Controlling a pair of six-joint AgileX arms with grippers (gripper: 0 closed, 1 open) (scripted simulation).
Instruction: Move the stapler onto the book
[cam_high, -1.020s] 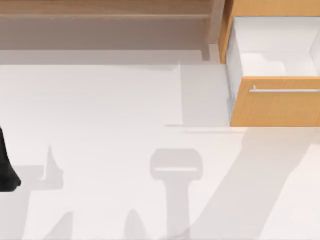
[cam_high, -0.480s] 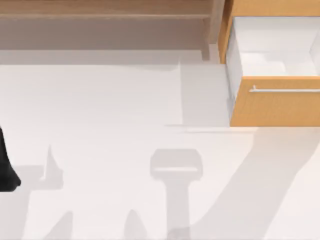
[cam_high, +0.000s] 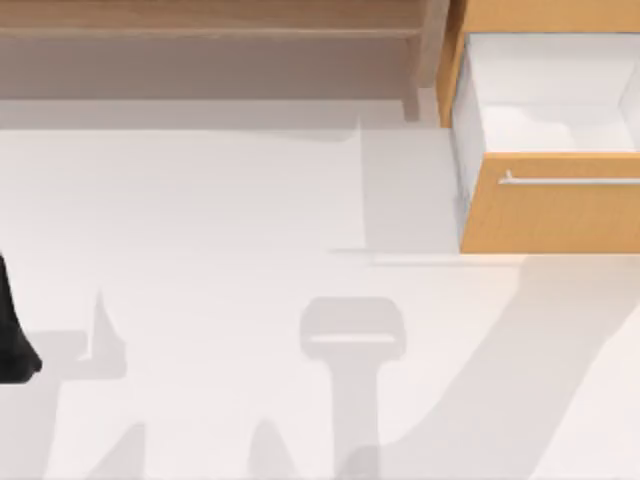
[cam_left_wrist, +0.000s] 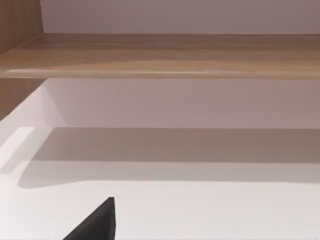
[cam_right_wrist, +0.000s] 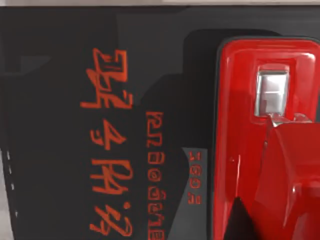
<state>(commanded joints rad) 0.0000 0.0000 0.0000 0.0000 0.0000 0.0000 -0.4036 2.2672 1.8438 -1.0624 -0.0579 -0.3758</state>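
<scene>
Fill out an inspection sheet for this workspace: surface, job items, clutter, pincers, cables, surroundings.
Surface: pale white tabletop, crossed by grey shadows.
Job's things: glossy red stapler lying against a black book cover with red lettering, seen close in the right wrist view.
Clutter: nothing seen.
Pincers: a dark part of the left arm sits at the table's left edge; a black tip shows in the left wrist view.
Cables: nothing seen.
Surroundings: wooden shelf at the back; open wooden drawer with white interior at right, with a metal handle.
</scene>
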